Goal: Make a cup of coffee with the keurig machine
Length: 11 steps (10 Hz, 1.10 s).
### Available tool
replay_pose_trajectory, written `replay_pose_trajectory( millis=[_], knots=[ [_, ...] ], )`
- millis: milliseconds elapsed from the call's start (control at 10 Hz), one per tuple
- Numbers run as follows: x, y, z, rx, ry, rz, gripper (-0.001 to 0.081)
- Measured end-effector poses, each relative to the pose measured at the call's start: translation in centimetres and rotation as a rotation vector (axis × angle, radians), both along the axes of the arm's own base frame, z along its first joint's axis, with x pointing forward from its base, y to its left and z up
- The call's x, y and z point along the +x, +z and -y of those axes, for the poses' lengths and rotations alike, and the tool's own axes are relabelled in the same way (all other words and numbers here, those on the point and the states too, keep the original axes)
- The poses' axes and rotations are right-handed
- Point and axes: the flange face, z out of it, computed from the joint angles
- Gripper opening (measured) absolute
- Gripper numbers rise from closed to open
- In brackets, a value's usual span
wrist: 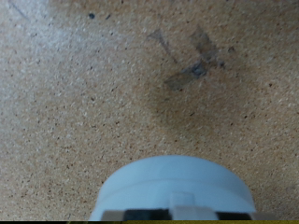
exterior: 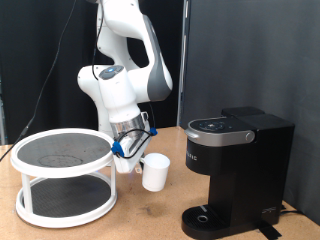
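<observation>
The cup (exterior: 154, 172) is a small white mug held in my gripper above the wooden table, between the rack and the machine. The keurig machine (exterior: 232, 170) is black and boxy, stands at the exterior view's right with its lid down, and has its round drip tray (exterior: 207, 216) at the base. My gripper (exterior: 127, 157) hangs low over the table just to the exterior view's left of the cup, holding it. The wrist view shows bare speckled tabletop (wrist: 112, 84) and a pale rounded shape (wrist: 174, 185) at the frame edge, the held cup.
A white two-tier round rack (exterior: 64, 180) with dark mesh shelves stands at the exterior view's left, right beside my gripper. A black curtain forms the backdrop. A dark smudge (wrist: 192, 67) marks the tabletop in the wrist view.
</observation>
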Motion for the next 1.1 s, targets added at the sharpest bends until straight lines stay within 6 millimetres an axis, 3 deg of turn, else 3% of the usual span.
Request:
replay_pose_trajectory(
  millis=[700,1100],
  knots=[
    [2.3,-3.5,-2.3,-0.023,-0.016,0.047,0.0003],
    [4.1,-3.8,-4.7,0.022,-0.008,0.085,0.0003]
  ],
)
